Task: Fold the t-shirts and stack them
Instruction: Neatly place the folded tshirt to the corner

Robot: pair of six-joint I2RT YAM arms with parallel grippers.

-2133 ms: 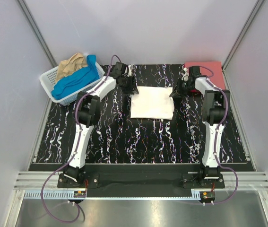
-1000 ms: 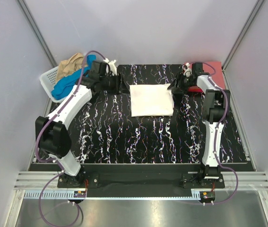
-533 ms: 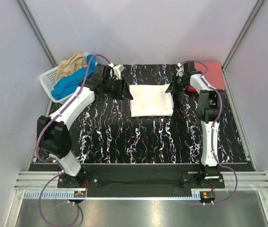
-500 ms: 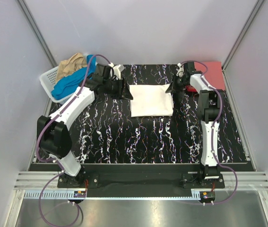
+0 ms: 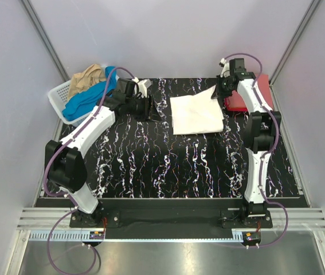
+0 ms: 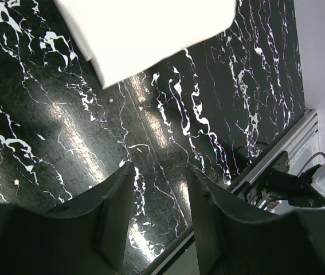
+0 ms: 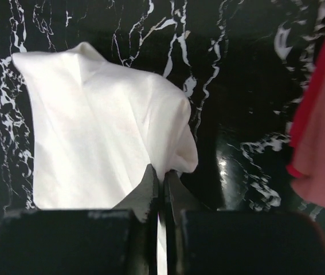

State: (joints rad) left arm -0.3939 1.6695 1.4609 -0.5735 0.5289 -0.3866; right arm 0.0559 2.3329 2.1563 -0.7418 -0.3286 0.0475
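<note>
A folded white t-shirt (image 5: 195,113) lies on the black marbled table, its far right corner lifted. My right gripper (image 5: 218,91) is shut on that corner; in the right wrist view the cloth (image 7: 102,137) hangs from the closed fingertips (image 7: 161,179). A folded red t-shirt (image 5: 253,91) lies at the far right, beside the right gripper, and shows at the right edge of the right wrist view (image 7: 322,143). My left gripper (image 5: 151,107) is open and empty, left of the white shirt. The left wrist view shows the shirt's edge (image 6: 145,34) beyond its open fingers (image 6: 113,217).
A white lattice basket (image 5: 62,97) at the far left holds a blue shirt (image 5: 90,97) and a tan one (image 5: 87,77). Grey walls enclose the table on three sides. A metal rail runs along the near edge.
The right gripper has lifted the white shirt's corner and dragged the shirt right, toward the red one. The left gripper has let go and stays left of it.
</note>
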